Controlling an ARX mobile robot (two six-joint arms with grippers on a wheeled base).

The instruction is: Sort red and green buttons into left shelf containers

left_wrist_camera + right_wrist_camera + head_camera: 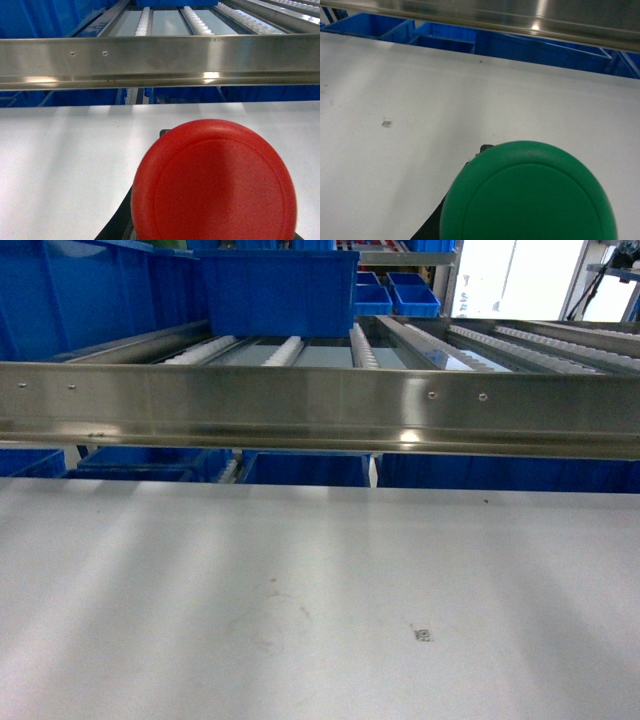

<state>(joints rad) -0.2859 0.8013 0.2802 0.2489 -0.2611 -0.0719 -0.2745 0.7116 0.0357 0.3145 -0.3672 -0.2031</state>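
The red button (215, 185) fills the lower part of the left wrist view, its round cap facing the camera and raised over the white table (65, 165). My left gripper is shut on it; only a dark finger (116, 226) shows beside the cap. The green button (530, 200) sits the same way in the right wrist view, with my right gripper shut on it and a dark finger (427, 231) at its left. Large blue shelf containers (280, 290) stand on the roller shelf at the back left. Neither gripper appears in the head view.
A wide steel shelf rail (320, 405) runs across in front of the roller tracks (365, 345). More blue bins (300, 468) sit below it behind the table's far edge, and small blue bins (412, 295) stand farther back. A small dark mark (423, 634) lies on the table.
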